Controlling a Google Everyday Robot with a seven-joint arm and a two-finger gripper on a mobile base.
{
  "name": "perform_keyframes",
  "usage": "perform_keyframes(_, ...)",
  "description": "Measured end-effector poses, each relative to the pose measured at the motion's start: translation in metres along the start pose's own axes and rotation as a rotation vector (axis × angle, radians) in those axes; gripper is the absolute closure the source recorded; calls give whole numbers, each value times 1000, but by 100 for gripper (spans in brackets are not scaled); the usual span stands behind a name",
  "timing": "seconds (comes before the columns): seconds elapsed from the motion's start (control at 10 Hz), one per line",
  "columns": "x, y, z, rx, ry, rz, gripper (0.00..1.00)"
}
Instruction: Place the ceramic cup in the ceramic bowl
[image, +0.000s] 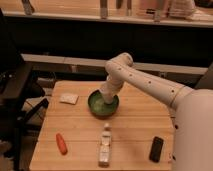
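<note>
The green ceramic bowl (103, 106) with a dark rim sits near the middle of the wooden table (135, 130). My white arm reaches in from the right and bends down over the bowl. My gripper (104, 97) is at the arm's lower end, above the bowl, over its right half. The white ceramic cup does not show as a separate thing; it is hidden at the gripper or out of view.
A flat white packet (68, 98) lies left of the bowl. A pale labelled bottle (105, 145) lies in front of the bowl. An orange carrot-like object (61, 143) lies at the front left. A black object (156, 149) lies at the front right. A dark chair (15, 95) stands left of the table.
</note>
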Motion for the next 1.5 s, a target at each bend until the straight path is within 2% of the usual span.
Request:
perform_keyframes(0.4, 1, 0, 2, 0, -1, -1, 92)
perform_keyframes(0.5, 1, 0, 3, 0, -1, -1, 87)
perform_keyframes(0.8, 1, 0, 4, 1, -3, -2, 80)
perform_keyframes(0.9, 2, 0, 4, 1, -3, -1, 73)
perform_keyframes(1.2, 2, 0, 5, 2, -3, -2, 68)
perform_keyframes(1.3, 3, 0, 6, 2, -4, -2, 64)
perform_keyframes(1.5, 3, 0, 7, 2, -4, -2, 66)
